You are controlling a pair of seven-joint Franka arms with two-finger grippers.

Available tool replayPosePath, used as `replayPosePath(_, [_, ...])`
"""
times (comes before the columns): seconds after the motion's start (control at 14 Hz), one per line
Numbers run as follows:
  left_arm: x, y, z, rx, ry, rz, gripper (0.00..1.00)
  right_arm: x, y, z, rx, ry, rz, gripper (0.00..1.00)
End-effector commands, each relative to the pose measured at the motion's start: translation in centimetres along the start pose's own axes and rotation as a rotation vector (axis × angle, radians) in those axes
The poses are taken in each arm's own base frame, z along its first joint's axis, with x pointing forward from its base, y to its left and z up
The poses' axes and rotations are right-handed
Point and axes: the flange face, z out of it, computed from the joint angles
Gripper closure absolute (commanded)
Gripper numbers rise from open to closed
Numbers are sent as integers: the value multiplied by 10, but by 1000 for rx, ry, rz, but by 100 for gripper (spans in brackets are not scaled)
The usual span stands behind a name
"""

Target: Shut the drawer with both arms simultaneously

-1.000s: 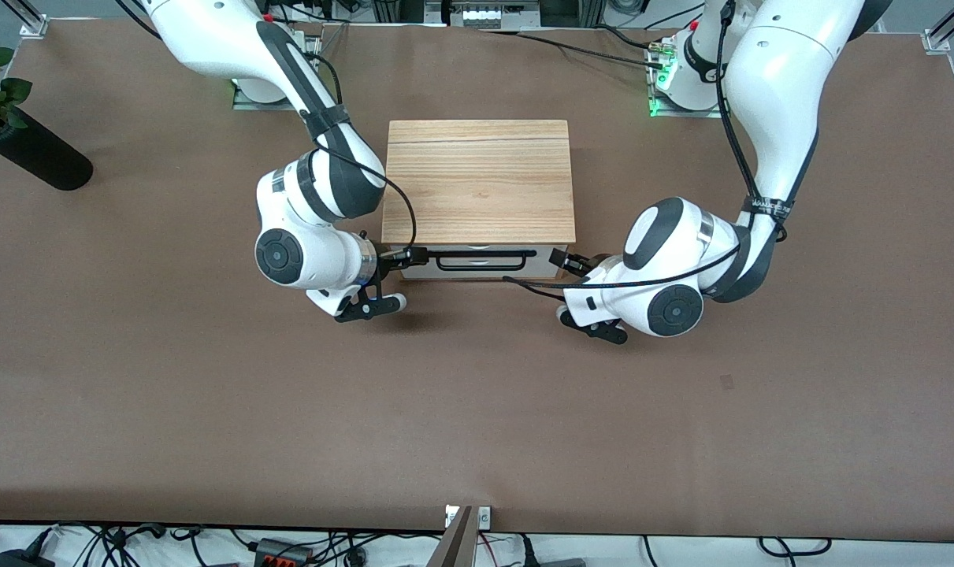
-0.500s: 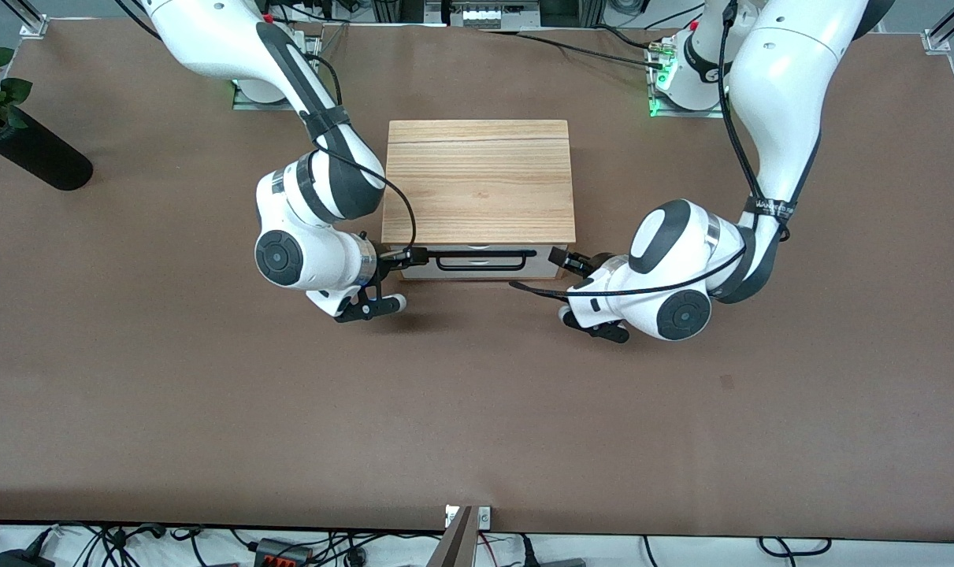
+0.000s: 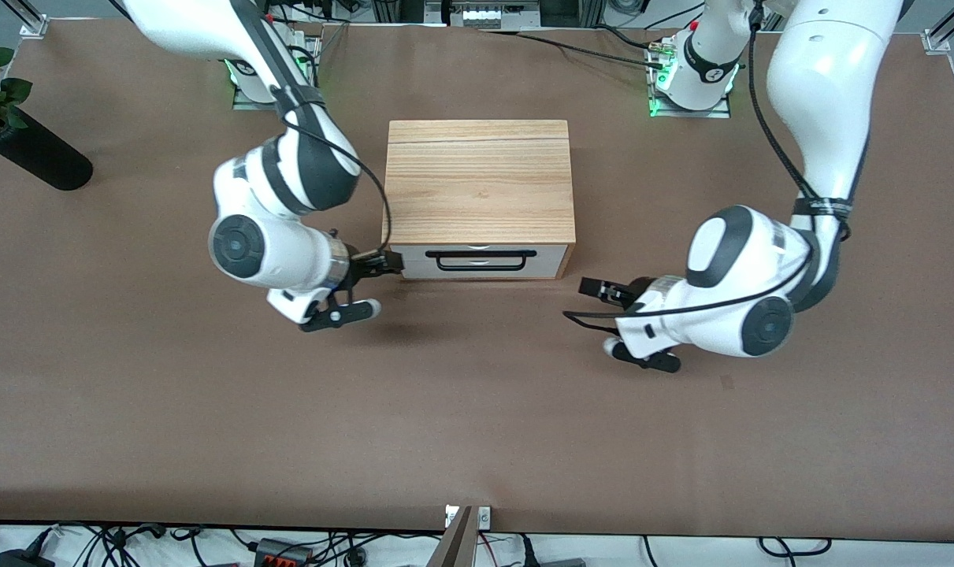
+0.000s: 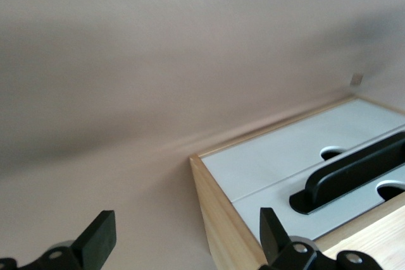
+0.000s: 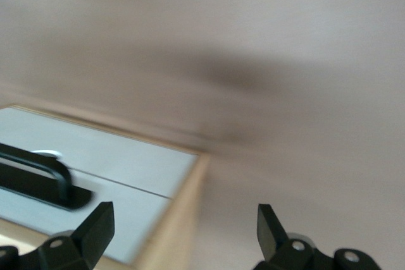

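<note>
The drawer [image 3: 483, 262] has a white front and a black bar handle [image 3: 484, 259]. It sits flush in the light-wood box [image 3: 480, 177]. My right gripper [image 3: 386, 265] is open and empty just off the box's front corner toward the right arm's end. In the right wrist view [image 5: 183, 224] the drawer front [image 5: 120, 156] and handle [image 5: 38, 175] show. My left gripper [image 3: 600, 289] is open and empty above the table, apart from the box's corner at the left arm's end. The left wrist view [image 4: 186, 238] shows the drawer front [image 4: 278, 162] and handle [image 4: 354, 175].
A black vase [image 3: 34, 151] with a red rose lies at the right arm's end of the brown table [image 3: 477, 409]. Cables trail from both arms beside the box.
Both grippers have drawn back from the drawer front. The left one moved toward the left arm's end and away from the box. The right one shifted slightly toward its end.
</note>
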Motion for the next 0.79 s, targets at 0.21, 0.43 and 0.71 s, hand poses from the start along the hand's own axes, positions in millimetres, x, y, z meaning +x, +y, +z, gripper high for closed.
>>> replayPosePath(0.21, [-30, -54, -114, 131, 142, 141, 0, -39, 122, -153, -130, 37, 147, 0])
replayPosePath(0.43, [-55, -76, -156, 172, 161, 42, 0, -63, 163, -229, -136, 69, 232, 0])
replayPosePath(0.71, [-98, -74, -217, 357, 235, -80, 0, -112, 197, -266, -136, 92, 246, 0])
